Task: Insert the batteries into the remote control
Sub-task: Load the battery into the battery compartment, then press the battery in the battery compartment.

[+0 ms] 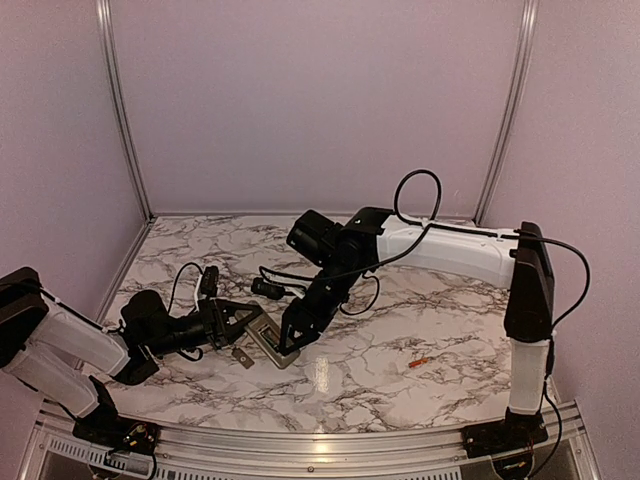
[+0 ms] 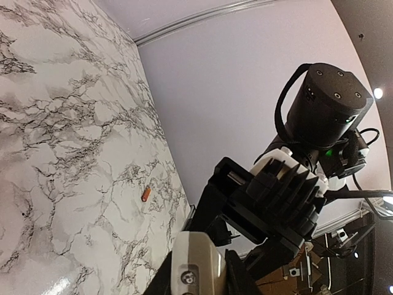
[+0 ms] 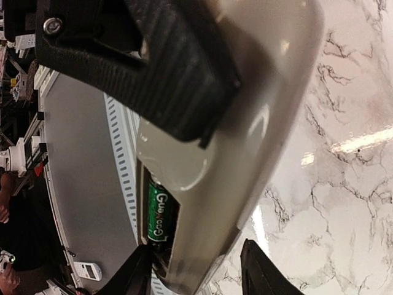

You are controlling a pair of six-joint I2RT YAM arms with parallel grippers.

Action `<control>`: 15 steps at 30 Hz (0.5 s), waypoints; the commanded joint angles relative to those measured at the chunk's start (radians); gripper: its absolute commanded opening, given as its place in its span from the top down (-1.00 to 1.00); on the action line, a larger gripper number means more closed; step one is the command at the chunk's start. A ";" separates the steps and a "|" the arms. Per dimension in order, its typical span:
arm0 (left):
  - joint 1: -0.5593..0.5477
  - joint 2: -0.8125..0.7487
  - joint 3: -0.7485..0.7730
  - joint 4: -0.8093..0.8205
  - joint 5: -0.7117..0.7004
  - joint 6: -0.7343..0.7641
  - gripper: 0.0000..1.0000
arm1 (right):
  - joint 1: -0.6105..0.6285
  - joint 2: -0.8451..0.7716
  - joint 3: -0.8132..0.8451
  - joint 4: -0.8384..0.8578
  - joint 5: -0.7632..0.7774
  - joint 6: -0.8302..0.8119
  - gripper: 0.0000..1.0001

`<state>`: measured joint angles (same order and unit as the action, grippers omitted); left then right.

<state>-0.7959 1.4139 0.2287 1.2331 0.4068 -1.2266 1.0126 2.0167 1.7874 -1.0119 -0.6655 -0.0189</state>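
Green battery lengthwise, seated in remote

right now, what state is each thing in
remote control: back facing up, clamped by the left tool
green battery: seated inside the remote control
orange battery: loose on the table, not loaded
cover piece: off, lying beside the remote control
left tool: shut on the remote control
right tool: open, straddling the remote control's end

One battery lies, seemingly seated, in the remote control; the other battery lies well right.
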 commanded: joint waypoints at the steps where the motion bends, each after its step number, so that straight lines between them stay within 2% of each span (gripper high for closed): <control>1: -0.003 -0.049 -0.022 0.509 -0.112 0.000 1.00 | 0.000 -0.048 0.009 0.085 0.066 0.011 -0.04; 2: -0.003 -0.047 -0.029 0.508 -0.130 0.004 1.00 | -0.001 -0.069 0.002 0.098 0.104 0.013 -0.13; 6: -0.003 -0.020 -0.040 0.508 -0.185 0.004 1.00 | -0.005 -0.152 -0.011 0.139 0.213 0.031 -0.21; 15: -0.003 -0.018 -0.065 0.479 -0.346 0.007 1.00 | 0.039 -0.250 -0.031 0.217 0.364 0.068 -0.09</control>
<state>-0.7971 1.3983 0.1864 1.3071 0.1707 -1.2270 1.0138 1.7824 1.7584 -0.8494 -0.4091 0.0235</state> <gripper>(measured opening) 0.229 0.566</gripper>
